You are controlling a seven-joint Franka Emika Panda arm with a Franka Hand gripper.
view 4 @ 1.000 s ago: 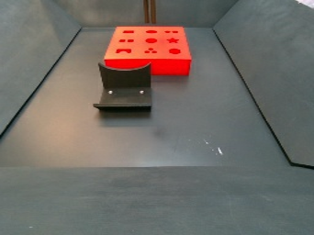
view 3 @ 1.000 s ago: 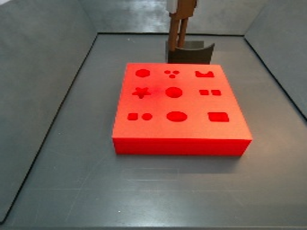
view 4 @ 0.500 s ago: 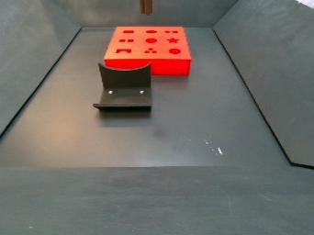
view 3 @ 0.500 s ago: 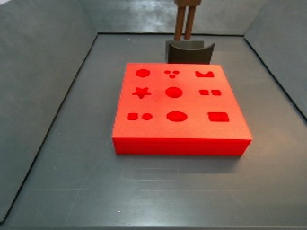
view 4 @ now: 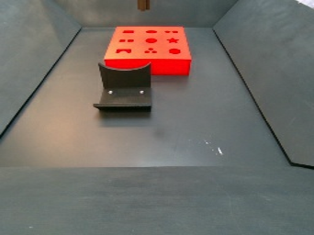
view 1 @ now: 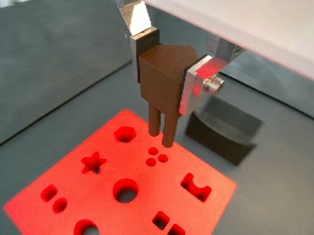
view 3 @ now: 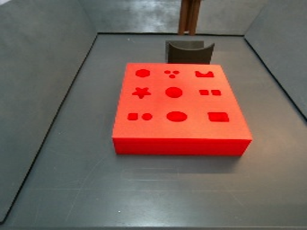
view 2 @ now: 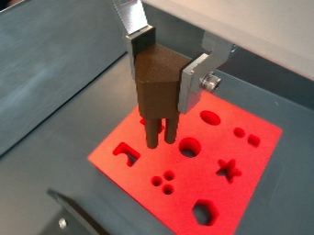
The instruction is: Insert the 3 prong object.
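We've got the gripper [view 1: 168,69] clamped on the 3 prong object [view 1: 162,87], prongs down, hanging high above the red board [view 1: 117,188] so they clear it; the three-hole cluster [view 1: 156,159] looks like our target.

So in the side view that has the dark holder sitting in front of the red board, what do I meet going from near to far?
Bare floor → dark holder → red board → brown peg, held by the end effector at the picture's top edge; the end effector itself shows only in the wrist views.
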